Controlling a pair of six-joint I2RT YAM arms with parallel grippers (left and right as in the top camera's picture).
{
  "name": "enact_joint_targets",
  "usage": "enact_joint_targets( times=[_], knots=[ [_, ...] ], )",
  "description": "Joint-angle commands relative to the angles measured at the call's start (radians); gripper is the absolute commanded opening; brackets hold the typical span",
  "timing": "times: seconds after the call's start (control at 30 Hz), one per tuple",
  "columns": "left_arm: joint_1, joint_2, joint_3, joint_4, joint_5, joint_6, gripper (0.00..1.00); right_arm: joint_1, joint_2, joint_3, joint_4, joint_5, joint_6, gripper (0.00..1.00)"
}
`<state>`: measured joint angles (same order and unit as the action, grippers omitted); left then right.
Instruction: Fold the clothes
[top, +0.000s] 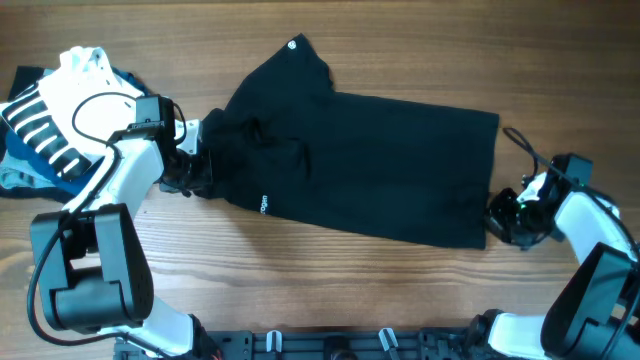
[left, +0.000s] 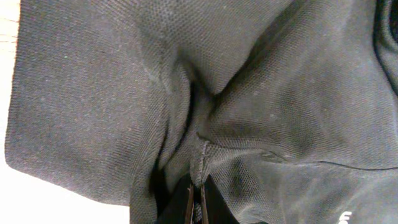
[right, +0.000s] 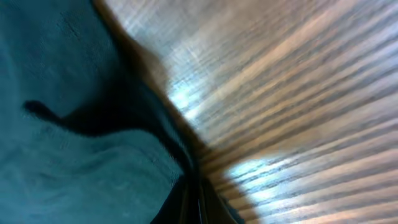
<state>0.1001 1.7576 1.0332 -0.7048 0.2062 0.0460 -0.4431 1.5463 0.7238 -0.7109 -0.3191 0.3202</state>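
The clothes, a black T-shirt (top: 370, 160), lie spread across the middle of the wooden table, with one sleeve pointing to the back and small white lettering (top: 264, 204) near the front edge. My left gripper (top: 197, 165) is at the shirt's bunched left end. In the left wrist view the left gripper (left: 196, 202) is shut on a pinched fold of black fabric (left: 261, 93). My right gripper (top: 503, 215) sits at the shirt's front right corner. In the right wrist view the right gripper (right: 193, 202) is shut on the shirt's edge (right: 62, 124), low over the table (right: 298, 93).
A pile of other garments, white and navy with white stripes (top: 55, 110), lies at the back left behind the left arm. A thin black cable (top: 520, 140) runs beside the shirt's right edge. Both arm bases stand along the front edge.
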Motion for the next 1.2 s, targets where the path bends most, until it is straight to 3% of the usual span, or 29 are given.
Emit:
enact_joint_targets(
  times=[0.0,0.17,0.43,0.6,0.93,1.0,1.17],
  knots=[
    [0.003,-0.005,-0.005,-0.011,-0.017,0.002,0.04,-0.004,0.014,0.124,-0.05,0.063,-0.002,0.04],
    [0.003,-0.005,-0.005,-0.014,-0.017,0.002,0.04,-0.005,0.013,0.186,-0.109,0.177,0.079,0.04],
    [0.003,-0.006,0.005,-0.035,-0.058,0.0,0.04,-0.006,0.013,0.186,-0.148,0.224,0.083,0.04],
    [0.003,-0.018,0.086,-0.138,0.04,0.002,0.04,-0.006,0.013,0.186,-0.167,0.223,0.081,0.04],
    [0.003,-0.041,0.115,-0.167,-0.021,0.024,0.04,-0.006,0.013,0.186,-0.195,0.291,0.117,0.04],
    [0.003,-0.041,0.115,-0.176,-0.028,0.024,0.34,-0.006,0.013,0.186,-0.195,0.291,0.117,0.04],
    [0.003,-0.041,0.115,-0.193,0.018,0.024,0.47,-0.006,0.013,0.186,-0.195,0.291,0.117,0.04]
  ],
)
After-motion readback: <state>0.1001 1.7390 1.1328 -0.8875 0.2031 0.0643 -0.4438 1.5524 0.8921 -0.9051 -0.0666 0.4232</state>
